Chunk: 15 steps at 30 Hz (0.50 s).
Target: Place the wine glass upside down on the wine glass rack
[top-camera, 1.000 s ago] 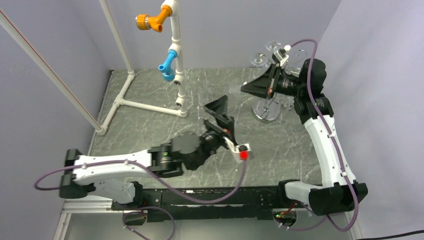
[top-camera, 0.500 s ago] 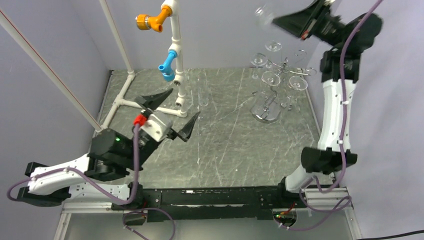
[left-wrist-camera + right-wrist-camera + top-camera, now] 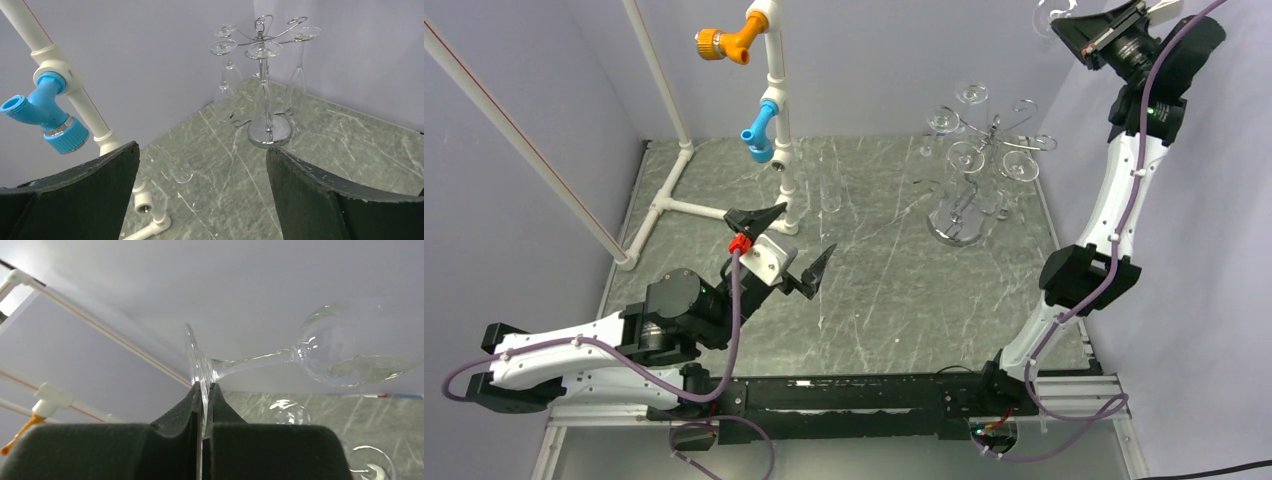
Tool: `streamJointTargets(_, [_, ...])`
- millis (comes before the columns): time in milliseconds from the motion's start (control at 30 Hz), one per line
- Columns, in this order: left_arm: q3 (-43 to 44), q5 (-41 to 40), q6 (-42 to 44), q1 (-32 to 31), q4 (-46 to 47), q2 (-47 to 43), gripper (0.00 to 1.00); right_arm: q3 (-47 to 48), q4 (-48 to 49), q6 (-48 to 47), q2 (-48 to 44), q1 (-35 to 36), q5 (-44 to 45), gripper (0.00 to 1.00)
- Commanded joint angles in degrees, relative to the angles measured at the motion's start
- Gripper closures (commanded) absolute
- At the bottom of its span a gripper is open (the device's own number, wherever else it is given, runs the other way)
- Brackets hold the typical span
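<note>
My right gripper (image 3: 1079,28) is raised high at the back right, above the chrome wine glass rack (image 3: 962,222). It is shut on the foot of a clear wine glass (image 3: 1049,12). In the right wrist view the gripper (image 3: 205,387) pinches the foot edge, and the glass (image 3: 345,352) lies sideways with its bowl to the right. The rack (image 3: 265,131) has several glasses hanging upside down from its looped arms. My left gripper (image 3: 789,242) is open and empty, high over the table at the left. A second clear glass (image 3: 180,170) stands between its jaws (image 3: 202,150), farther off.
A white pipe frame (image 3: 776,160) with a blue fitting (image 3: 758,135) and an orange fitting (image 3: 724,42) stands at the back left, close to the left gripper. The second glass (image 3: 831,195) stands just right of its post. Purple walls enclose the marbled table (image 3: 904,290).
The right arm lifted the glass from beside the rack to high above it, then moved right. The left arm pulled back to the left with its jaws open, then edged slightly right.
</note>
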Motion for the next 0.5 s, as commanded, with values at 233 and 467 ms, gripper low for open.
streamJointTargets(233, [-1.49,-2.62,-5.08,0.03,0.90,-1.37,0.01,-4.54,0.17,-1.11,2.70,0.35,1.57,1.00])
streamJointTargets(467, [-2.35,-2.86,-5.73,-0.03,1.28,-1.47,0.01,-9.89,1.39,1.02,3.25,1.32,-0.92,1.00])
